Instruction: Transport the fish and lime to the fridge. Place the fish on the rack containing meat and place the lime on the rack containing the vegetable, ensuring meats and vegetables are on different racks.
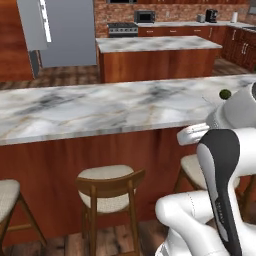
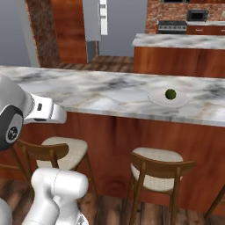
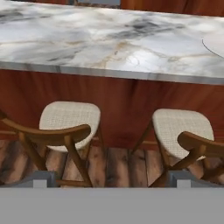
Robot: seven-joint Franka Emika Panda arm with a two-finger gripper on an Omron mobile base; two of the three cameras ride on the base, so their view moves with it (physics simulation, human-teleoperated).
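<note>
The lime [image 2: 170, 93] is a small dark green ball lying on a pale round plate [image 2: 158, 100] on the long marble counter [image 2: 110, 94]. It also shows at the counter's right end as the lime [image 1: 225, 93], just beyond my arm. My gripper [image 3: 111, 179] is open and empty, with its two fingertips [image 3: 43, 179] wide apart. It hangs low in front of the counter's wooden face, above two stools. The grey-silver fridge [image 1: 70, 30] stands far back across the room, also seen as the fridge [image 2: 127, 26]. The fish is out of view, and the racks are hidden.
Wooden stools with woven seats stand under the counter: stool [image 1: 106, 192], stool [image 2: 157, 169], stool [image 3: 70, 120]. A second marble island [image 1: 157, 55] lies between the counter and the back wall with its stove [image 1: 123, 28].
</note>
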